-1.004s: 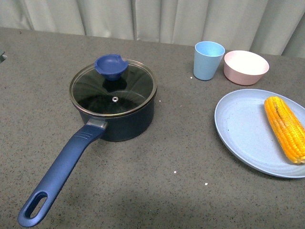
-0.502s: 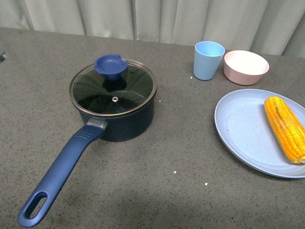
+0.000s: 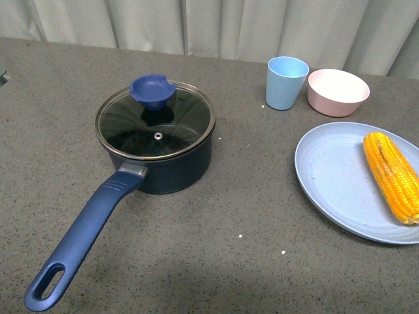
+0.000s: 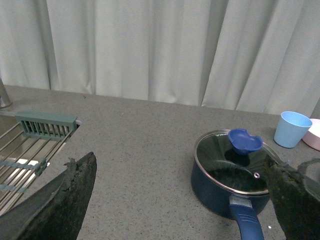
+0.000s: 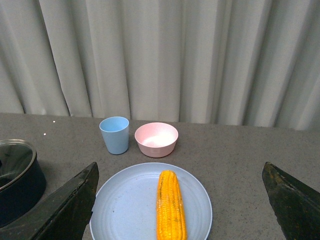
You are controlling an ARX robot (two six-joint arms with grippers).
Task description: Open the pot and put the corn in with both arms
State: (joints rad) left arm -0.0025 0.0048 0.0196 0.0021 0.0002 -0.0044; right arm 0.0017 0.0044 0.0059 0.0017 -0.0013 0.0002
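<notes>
The left hand and right hand both gape apart; left should pinch the knob, upper left, squarely, lifting the lid straight.

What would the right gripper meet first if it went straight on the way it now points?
Probably the corn on the blue plate, which lies between the right gripper's open fingers; depth is unclear.

Lt blue cup just beside pink bowl, far side of grey table, curtain behind. Pale blue plate nearer. Wire rack set into tabletop.
</notes>
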